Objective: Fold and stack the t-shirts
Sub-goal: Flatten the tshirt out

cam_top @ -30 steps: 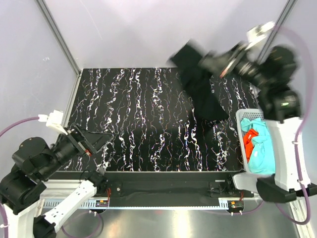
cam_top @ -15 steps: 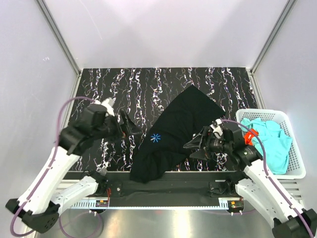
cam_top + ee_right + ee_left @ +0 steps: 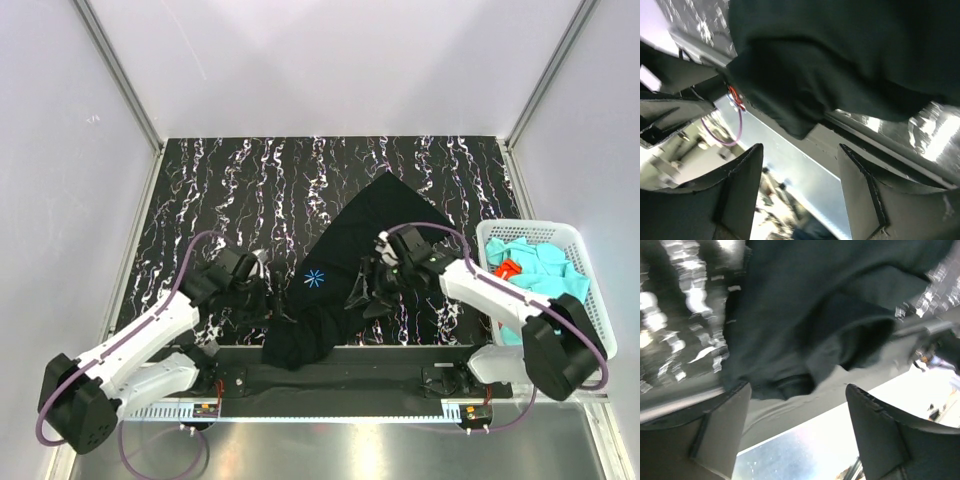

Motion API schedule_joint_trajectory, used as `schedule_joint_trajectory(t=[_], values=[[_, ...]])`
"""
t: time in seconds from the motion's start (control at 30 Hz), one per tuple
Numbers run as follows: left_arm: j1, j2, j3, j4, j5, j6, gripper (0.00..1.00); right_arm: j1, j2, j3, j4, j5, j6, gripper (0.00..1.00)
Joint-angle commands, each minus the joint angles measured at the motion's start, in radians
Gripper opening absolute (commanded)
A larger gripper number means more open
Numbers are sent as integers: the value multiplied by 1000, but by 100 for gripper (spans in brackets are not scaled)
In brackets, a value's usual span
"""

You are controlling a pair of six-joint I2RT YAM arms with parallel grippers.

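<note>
Basket [image 3: 530, 227] contents as I see them from the overhead camera: the white lattice bin sits at the right edge of the table [image 3: 230, 190] and holds crumpled turquoise t-shirts [image 3: 548, 268], with an orange-red t-shirt [image 3: 508, 269] showing at its left side, against the wall. How many turquoise pieces are in that heap I cannot tell.

Outside the bin, the black t-shirt [image 3: 375, 230] lies on the marbled tabletop in a long diagonal, its far end pointing toward the back right and its near end bunched and drooping over the front edge. A small blue mark [image 3: 315, 278] shows on the cloth near its middle.

My left gripper [image 3: 262, 290] is down low at the shirt's left side, beside the bunched part. On its wrist camera the left gripper [image 3: 797, 388] has its fingers [image 3: 722, 430] spread wide, with dark folds just beyond the tips and nothing pinched.

My right gripper [image 3: 372, 285] sits over the shirt's right edge. Its own camera shows the right gripper [image 3: 801, 147] likewise parted, fingers [image 3: 862, 195] well apart, black fabric ahead of them and the table's front rail below.
</note>
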Motion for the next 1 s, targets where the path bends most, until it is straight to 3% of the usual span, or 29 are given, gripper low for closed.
schedule_joint_trajectory(t=[0.0, 0.2, 0.4, 0.57, 0.6, 0.63, 0.7, 0.73, 0.77, 0.97], values=[[-39, 2, -20, 210, 129, 23, 84, 80, 62, 84, 20, 50, -105, 68], [-105, 135, -111, 368, 165, -20, 83, 238, 231, 149, 54, 56, -157, 68], [-107, 270, -72, 387, 94, 26, 69, 269, 291, 184, 54, 126, -142, 64], [-108, 319, -9, 378, 70, 74, 51, 271, 310, 186, 72, 136, -105, 43], [-107, 321, -3, 378, 55, 77, 46, 271, 311, 186, 78, 134, -99, 30], [-105, 319, 3, 364, 50, 80, 33, 269, 310, 186, 77, 132, -94, 22], [-107, 315, 41, 332, 12, 97, 18, 271, 288, 187, 75, 131, -88, 2], [-107, 298, 56, 292, -2, 106, 6, 271, 273, 178, 72, 137, -82, 0], [-107, 280, 88, 267, -22, 123, 2, 271, 250, 169, 71, 167, -56, 0], [-108, 111, 329, 25, -202, 236, 0, 271, -75, 153, -44, 358, -13, 0]])
